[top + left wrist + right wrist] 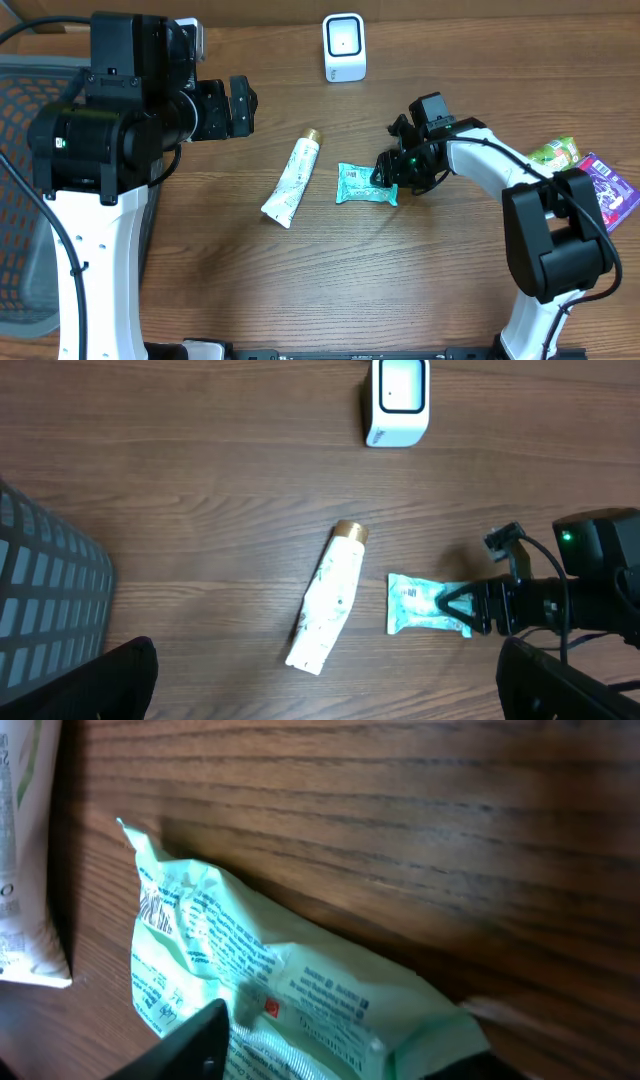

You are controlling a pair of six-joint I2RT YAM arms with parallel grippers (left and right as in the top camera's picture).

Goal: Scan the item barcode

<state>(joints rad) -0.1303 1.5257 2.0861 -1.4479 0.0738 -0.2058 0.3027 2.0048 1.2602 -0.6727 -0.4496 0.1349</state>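
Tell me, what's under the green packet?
The green packet lies right on the wooden table, and only bare wood shows around it. Its underside is covered, so whatever is printed or hidden beneath cannot be seen.

You'll see the mint-green packet (366, 185) lying flat and crinkled (printed side up, dark text showing); the white scanner (344, 47) sits well apart, farther back.

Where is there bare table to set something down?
Widest free patch: the front strip below the tube and green packet, between left arm and right arm. Also back right, between the scanner and the snack packs. Crowded: centre, where tube, packet and right hand bunch.
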